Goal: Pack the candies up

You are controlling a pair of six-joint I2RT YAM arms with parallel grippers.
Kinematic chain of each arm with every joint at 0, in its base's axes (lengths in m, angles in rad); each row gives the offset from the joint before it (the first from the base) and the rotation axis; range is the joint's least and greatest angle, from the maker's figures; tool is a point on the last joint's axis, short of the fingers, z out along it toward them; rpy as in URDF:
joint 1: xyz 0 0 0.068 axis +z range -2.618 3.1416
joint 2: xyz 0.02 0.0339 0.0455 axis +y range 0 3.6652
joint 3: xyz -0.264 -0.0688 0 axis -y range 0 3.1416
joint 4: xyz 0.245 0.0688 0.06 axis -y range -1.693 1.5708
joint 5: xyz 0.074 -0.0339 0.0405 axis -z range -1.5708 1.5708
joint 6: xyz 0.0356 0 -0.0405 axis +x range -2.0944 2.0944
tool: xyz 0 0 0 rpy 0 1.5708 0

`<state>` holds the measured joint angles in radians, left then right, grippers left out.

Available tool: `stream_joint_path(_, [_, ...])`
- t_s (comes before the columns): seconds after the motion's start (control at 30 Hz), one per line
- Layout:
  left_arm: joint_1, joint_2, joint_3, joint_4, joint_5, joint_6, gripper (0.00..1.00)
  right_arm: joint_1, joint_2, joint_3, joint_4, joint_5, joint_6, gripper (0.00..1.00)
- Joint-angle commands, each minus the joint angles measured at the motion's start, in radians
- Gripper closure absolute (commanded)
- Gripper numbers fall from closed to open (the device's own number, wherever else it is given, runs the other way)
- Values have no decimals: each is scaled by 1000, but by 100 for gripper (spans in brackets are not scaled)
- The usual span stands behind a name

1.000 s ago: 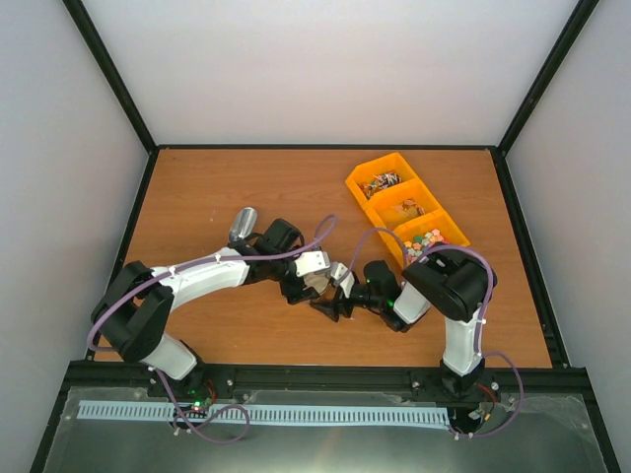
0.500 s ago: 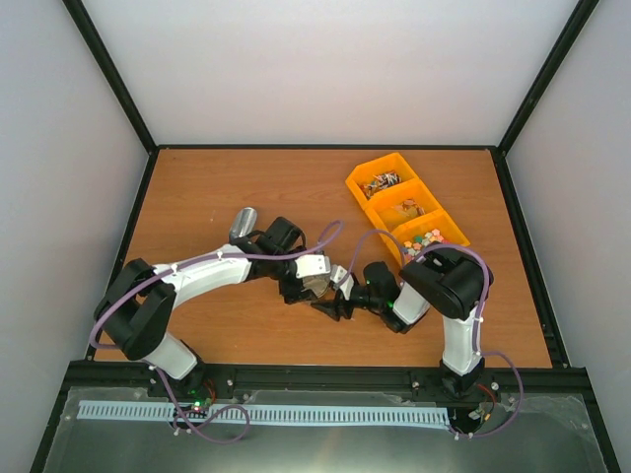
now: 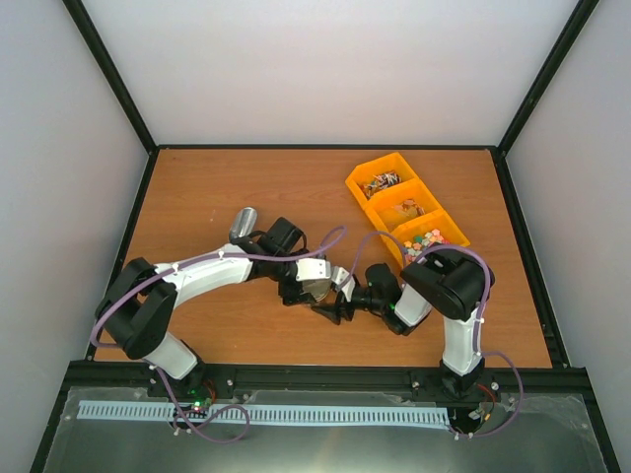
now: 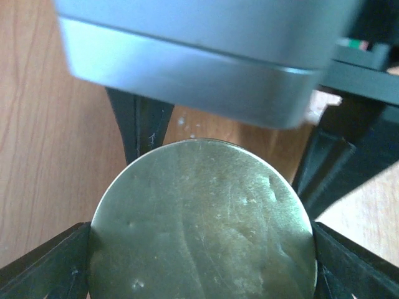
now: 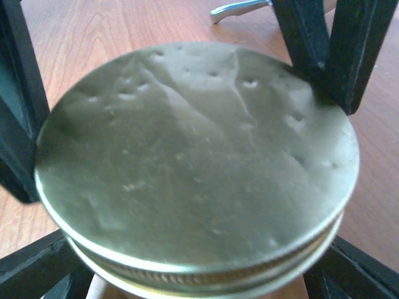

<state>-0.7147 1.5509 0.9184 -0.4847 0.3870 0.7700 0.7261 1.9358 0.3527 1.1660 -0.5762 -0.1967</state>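
A jar with a dented metal lid point(image 3: 317, 290) point(image 4: 199, 230) point(image 5: 193, 162) stands at the table's middle, between both grippers. My left gripper point(image 3: 312, 284) point(image 4: 201, 249) is shut on the lid, one finger pressed against each side. My right gripper point(image 3: 333, 300) point(image 5: 196, 274) comes from the opposite side. Its fingers flank the jar just under the lid's rim, which hides any contact. Candies point(image 3: 409, 208) lie in the orange tray point(image 3: 367, 169) at the back right, in three compartments. No candies show at the jar.
A metal scoop point(image 3: 243, 223) lies left of the jar beside the left arm. Its handle point(image 5: 240, 7) shows beyond the lid in the right wrist view. The right arm's elbow point(image 3: 449, 281) rises just in front of the tray's nearest compartment.
Both grippers and the jar have stayed in nearly the same place. The left gripper's hold on the lid looks the same.
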Motion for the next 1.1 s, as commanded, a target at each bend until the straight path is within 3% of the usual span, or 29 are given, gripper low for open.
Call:
stream_joint_path(0.0, [-6, 23, -24, 88, -79, -218, 56, 0, -6, -9, 120, 70, 37, 12])
stream_joint_path(0.2, [-6, 16, -7, 146, -134, -350, 56, 37, 23, 5, 164, 171, 52, 11])
stream_joint_path(0.43, [-7, 38, 6, 126, -77, -376, 56, 52, 92, 30, 217, 212, 31, 11])
stream_joint_path(0.53, [-7, 37, 3, 115, -53, -355, 57, 52, 114, 29, 248, 208, 29, 17])
stream_joint_path(0.77, [-7, 33, 20, -18, 23, -153, 56, 50, 116, 17, 247, 139, -4, 47])
stream_joint_path(1.07, [-7, 33, 30, -210, 75, 208, 56, 46, 87, 0, 225, 21, -39, 63])
